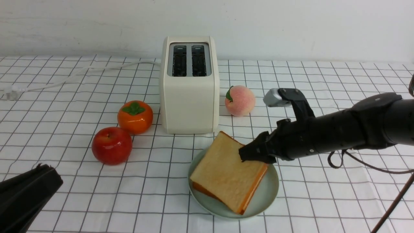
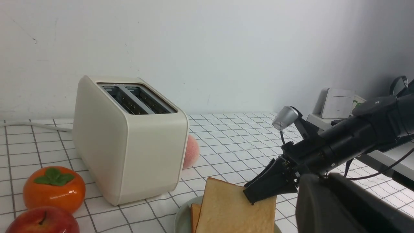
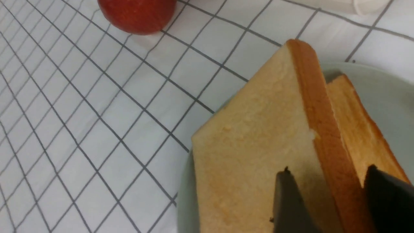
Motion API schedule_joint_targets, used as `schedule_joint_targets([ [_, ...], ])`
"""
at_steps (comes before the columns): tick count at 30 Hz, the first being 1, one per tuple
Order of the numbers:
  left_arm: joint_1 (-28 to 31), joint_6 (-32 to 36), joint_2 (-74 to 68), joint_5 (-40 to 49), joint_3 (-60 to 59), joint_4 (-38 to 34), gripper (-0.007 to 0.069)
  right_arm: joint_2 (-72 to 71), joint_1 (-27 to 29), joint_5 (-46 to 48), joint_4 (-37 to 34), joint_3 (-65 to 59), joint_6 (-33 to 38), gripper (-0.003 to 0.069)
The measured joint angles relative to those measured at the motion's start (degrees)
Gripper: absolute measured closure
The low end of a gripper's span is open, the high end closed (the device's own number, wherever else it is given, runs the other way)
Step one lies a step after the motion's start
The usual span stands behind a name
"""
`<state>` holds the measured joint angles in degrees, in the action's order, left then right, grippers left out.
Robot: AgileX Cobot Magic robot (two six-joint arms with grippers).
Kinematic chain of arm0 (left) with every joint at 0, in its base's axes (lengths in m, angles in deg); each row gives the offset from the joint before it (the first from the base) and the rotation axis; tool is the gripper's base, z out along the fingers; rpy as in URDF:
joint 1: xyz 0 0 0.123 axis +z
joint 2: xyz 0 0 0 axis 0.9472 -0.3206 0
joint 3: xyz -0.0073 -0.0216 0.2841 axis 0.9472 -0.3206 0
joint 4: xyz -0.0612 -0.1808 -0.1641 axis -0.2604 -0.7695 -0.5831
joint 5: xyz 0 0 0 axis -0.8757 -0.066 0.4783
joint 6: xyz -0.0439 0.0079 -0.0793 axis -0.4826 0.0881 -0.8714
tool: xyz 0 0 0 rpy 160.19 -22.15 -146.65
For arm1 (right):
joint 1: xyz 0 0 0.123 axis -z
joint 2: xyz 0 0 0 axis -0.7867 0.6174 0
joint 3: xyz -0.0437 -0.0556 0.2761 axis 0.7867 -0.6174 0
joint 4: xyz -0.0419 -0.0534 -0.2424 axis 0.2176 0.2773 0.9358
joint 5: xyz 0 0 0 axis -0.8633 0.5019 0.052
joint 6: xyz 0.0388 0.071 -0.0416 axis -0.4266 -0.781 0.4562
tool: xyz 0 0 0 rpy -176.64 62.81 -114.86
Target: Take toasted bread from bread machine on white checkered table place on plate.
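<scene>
Front view: we list both slices of toasted bread (image 1: 223, 168) on the plate (image 1: 270, 189), five o'clock of the empty-slotted bread machine (image 1: 189, 97). Left wrist view: right gripper (image 2: 250, 195) at the upper slice's corner. Right wrist view: fingers (image 3: 288, 200) stand half open around its crust; we judge release and retreat come next.

**Both toasts at the plate, bread machine empty**

The bread machine (image 1: 189, 103) stands upright on the white checkered bench (image 1: 323, 200). It is cream-white with a grey top, and both dark slots are empty. Just in front of it lies the pale green plate (image 1: 266, 197). The lower slice (image 3: 359, 129) rests on the plate. The upper slice (image 1: 223, 171), golden with orange-brown crust, leans tilted over it. Its crust edge sits between the fingers of my right gripper (image 1: 243, 157).
</scene>
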<state>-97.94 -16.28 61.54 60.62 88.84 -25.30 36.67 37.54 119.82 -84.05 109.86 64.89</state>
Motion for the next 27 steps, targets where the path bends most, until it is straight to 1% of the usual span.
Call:
schedule_joint_targets([
  [1, 0.0, 0.0, 0.0, 0.0, 0.0, 0.0, 0.0596, 0.0, 0.0, -1.38, 2.54, 0.95, 0.0, 0.0191],
  [2, 0.0, 0.0, 0.0, 0.0, 0.0, 0.0, 0.0596, 0.0, 0.0, -1.44, 2.54, 1.08, 0.0, 0.0183],
  [3, 0.0, 0.0, 0.0, 0.0, 0.0, 0.0, 0.0596, -0.06, 0.0, -1.91, 4.71, 2.13, -0.08, 0.0132],
  [4, 0.0, 0.0, 0.0, 0.0, 0.0, 0.0, 0.0596, -0.12, 0.0, -1.97, 5.29, 2.46, -0.13, 0.012],
  [5, 0.0, 0.0, 0.0, 0.0, 0.0, 0.0, 0.0596, -1.02, 0.0, -2.24, 9.79, 4.81, -2.5, 0.0069],
  [6, 0.0, 0.0, 0.0, 0.0, 0.0, 0.0, 0.0596, -1.57, 0.0, -2.24, 11.9, 5.86, -4.47, 0.0066],
  [7, 0.0, 0.0, 0.0, 0.0, 0.0, 0.0, 0.0596, -1.71, 0.0, -2.17, 11.9, 5.86, -4.93, 0.0066],
  [8, 0.0, 0.0, 0.0, 0.0, 0.0, 0.0, 0.0596, -2.95, 0.0, -1.6, 16.07, 7.49, -9.74, 0.0076],
  [9, 0.0, 0.0, 0.0, 0.0, 0.0, 0.0, 0.0596, -3.91, 0.0, -0.72, 19.19, 8.51, -13.68, 0.0093],
  [11, 0.0, 0.0, 0.0, 0.0, 0.0, 0.0, 0.0596, -6.4, 0.0, 3.37, 27.41, 10.7, -23.26, 0.0163],
  [12, 0.0, 0.0, 0.0, 0.0, 0.0, 0.0, 0.0596, -6.99, 0.0, 4.36, 28.25, 10.89, -25.34, 0.0181],
  [13, 0.0, 0.0, 0.0, 0.0, 0.0, 0.0, 0.0596, -9.29, 0.0, 8.17, 34.27, 12.34, -32.68, 0.0255],
  [14, 0.0, 0.0, 0.0, 0.0, 0.0, 0.0, 0.0596, -10.8, 0.0, 10.37, 38.57, 12.89, -36.71, 0.0303],
  [15, 0.0, 0.0, 0.0, 0.0, 0.0, 0.0, 0.0596, -13.36, 0.0, 13.48, 42.6, 13.37, -42.17, 0.0379],
  [16, 0.0, 0.0, 0.0, -0.15, 0.0, 0.0, 0.0596, -15.19, 0.0, 14.93, 45.62, 13.44, -45.36, 0.0419],
  [17, 0.0, 0.0, 0.0, -0.29, 0.0, 0.0, 0.0597, -17.6, 0.0, 17.16, 49.17, 13.52, -48.89, 0.0482],
  [18, 0.0, 0.0, 0.0, -0.5, 0.0, 0.0, 0.0608, -20.59, 0.0, 19.96, 52.95, 13.52, -52.62, 0.0564],
  [19, 0.0, 0.0, 0.0, -0.59, 0.0, 0.0, 0.0624, -23.68, 0.0, 21.72, 56.11, 13.46, -55.83, 0.0615],
  [20, 0.0, 0.0, 0.0, -0.59, 0.0, 0.0, 0.0627, -24.2, 0.0, 22.37, 57.03, 13.41, -56.32, 0.0631],
  [21, 0.0, 0.0, 0.11, -0.43, 0.0, 0.0, 0.0638, -28.57, 0.0, 24.35, 59.67, 12.69, -59.82, 0.0667],
  [22, 0.0, 0.0, 0.11, -0.42, 0.0, 0.0, 0.0638, -29.11, 0.0, 24.55, 60.33, 12.55, -60.21, 0.0669],
  [24, 0.0, 0.0, 0.71, -0.25, 0.0, 0.0, 0.0638, -36.56, 0.0, 26.12, 63.09, 10.0, -63.9, 0.0671],
  [25, 0.0, 0.0, 0.72, -0.21, 0.0, 0.0, 0.0638, -36.56, 0.0, 26.21, 63.23, 9.69, -63.9, 0.0671],
  [26, 0.0, 0.0, 1.17, -0.21, 0.0, 0.0, 0.0638, -41.7, 0.0, 26.84, 64.08, 6.63, -65.32, 0.0666],
  [27, 0.0, 0.0, 1.17, -0.21, 0.0, 0.0, 0.0638, -42.24, 0.0, 26.84, 64.14, 6.63, -65.4, 0.0666],
])
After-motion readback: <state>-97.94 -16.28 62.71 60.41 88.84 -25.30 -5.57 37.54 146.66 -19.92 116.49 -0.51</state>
